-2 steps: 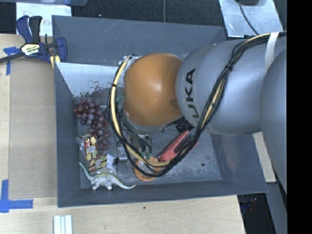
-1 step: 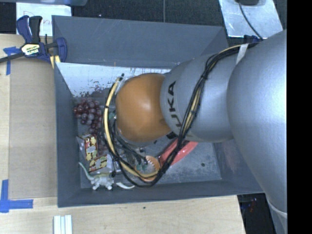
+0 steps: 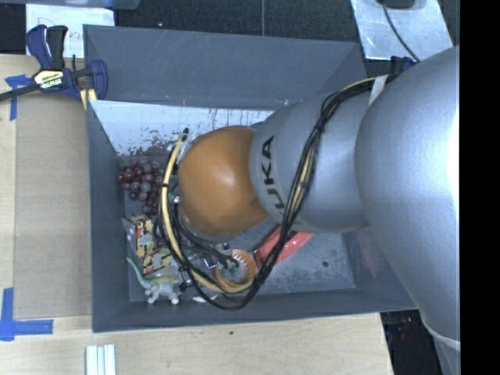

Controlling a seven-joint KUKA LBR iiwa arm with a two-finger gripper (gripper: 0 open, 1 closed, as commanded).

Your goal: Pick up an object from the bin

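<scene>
The orange wrist cover (image 3: 223,182) hid most of the gripper (image 3: 187,262), so I could not tell whether it was spread or closed. It hung low over the left side of the bin (image 3: 105,233), beyond and to the right of a printed packet (image 3: 147,244) by the left wall. A whitish thing (image 3: 160,291) lay in the near-left corner and dark grapes (image 3: 139,176) towards the far-left corner. I judged the packet the likeliest target (a red piece (image 3: 293,244) lay apart, by the near wall). I would descend straight, stay off the wall, and close only when squarely round one item.
</scene>
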